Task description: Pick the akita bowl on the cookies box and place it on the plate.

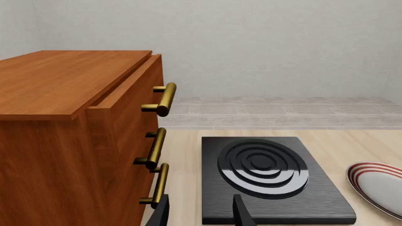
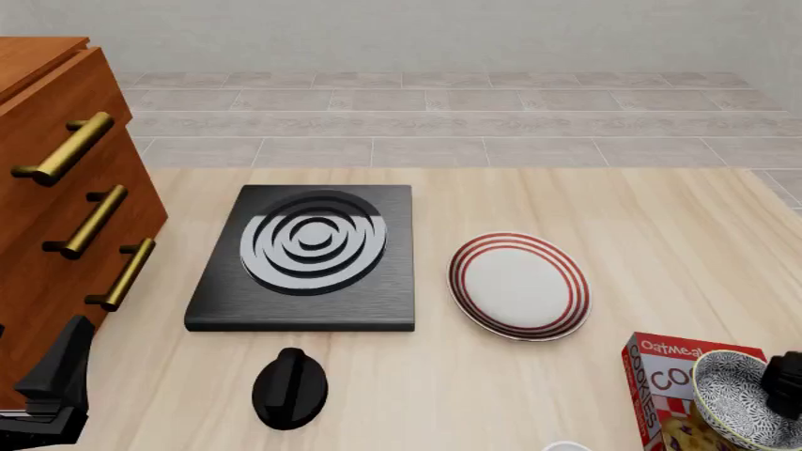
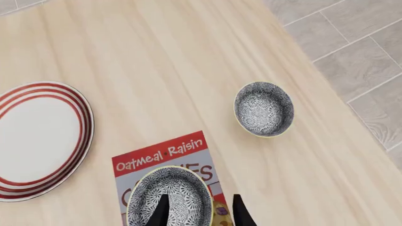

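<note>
The akita bowl [image 3: 171,194] [image 2: 742,399] sits on the red cookies box [image 3: 164,158] [image 2: 658,381] at the near right of the table. My right gripper [image 3: 199,214] [image 2: 788,383] hangs open just over it. One finger is above the bowl's inside and the other is outside its rim. The red-ringed white plate [image 2: 517,285] [image 3: 36,136] [image 1: 380,186] lies bare left of the box and farther from me. My left gripper [image 1: 201,214] [image 2: 53,385] is open and holds nothing, low at the near left by the cabinet.
A second speckled bowl [image 3: 264,109] stands on the table beyond the box, near the table's right edge. The black stove [image 2: 307,254] [image 1: 270,176] lies left of the plate. A wooden drawer cabinet [image 2: 56,207] [image 1: 69,122] fills the left. A black rounded object [image 2: 289,387] sits near the front.
</note>
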